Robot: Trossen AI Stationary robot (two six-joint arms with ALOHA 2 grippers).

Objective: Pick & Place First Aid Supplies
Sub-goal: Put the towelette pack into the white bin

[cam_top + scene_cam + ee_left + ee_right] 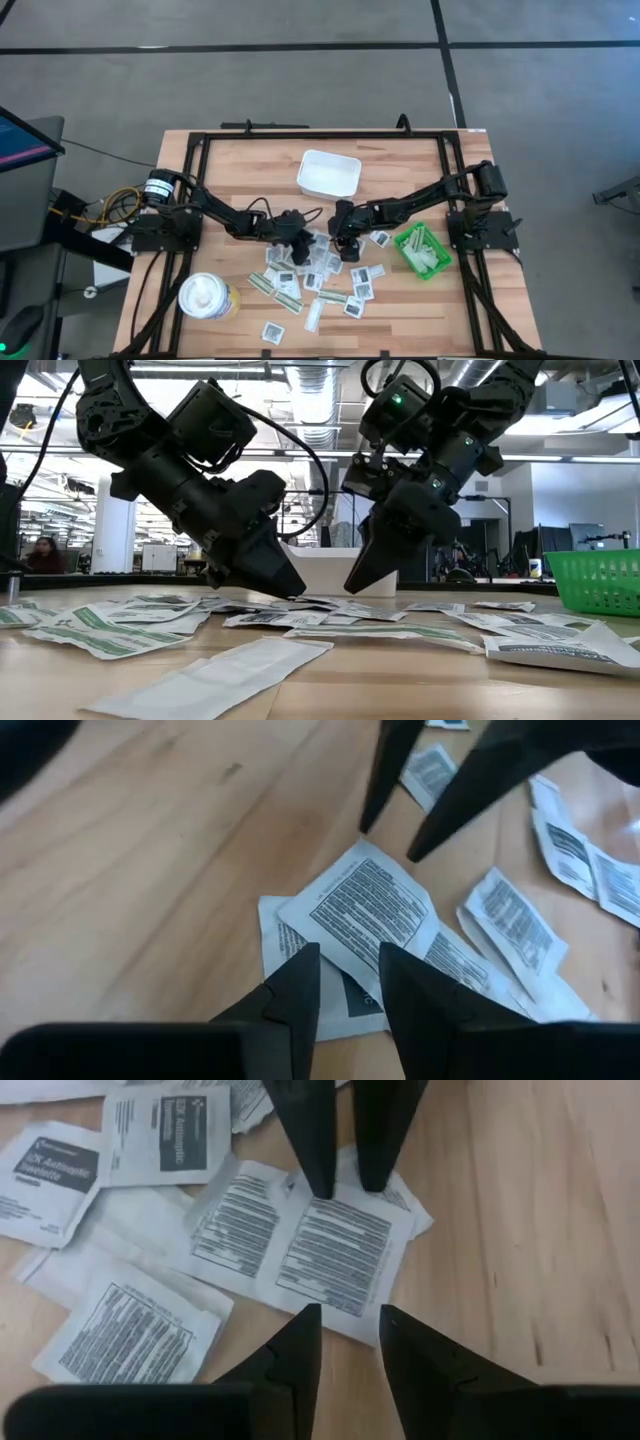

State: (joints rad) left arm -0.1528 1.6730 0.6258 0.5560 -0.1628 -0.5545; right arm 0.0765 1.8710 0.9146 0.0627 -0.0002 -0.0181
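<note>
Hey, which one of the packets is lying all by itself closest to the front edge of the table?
The square white packet with dark print at the table's front edge, right of the white round container. It lies alone, apart from the main scatter.

Left gripper [345,982] and right gripper [347,1342] lowered, fingertips slightly parted

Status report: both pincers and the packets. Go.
Left pincer and right pincer both low over the packet pile, tips facing, jaws apart, nothing held. Square packet lies between them. White tray and green bin clear of the work.
</note>
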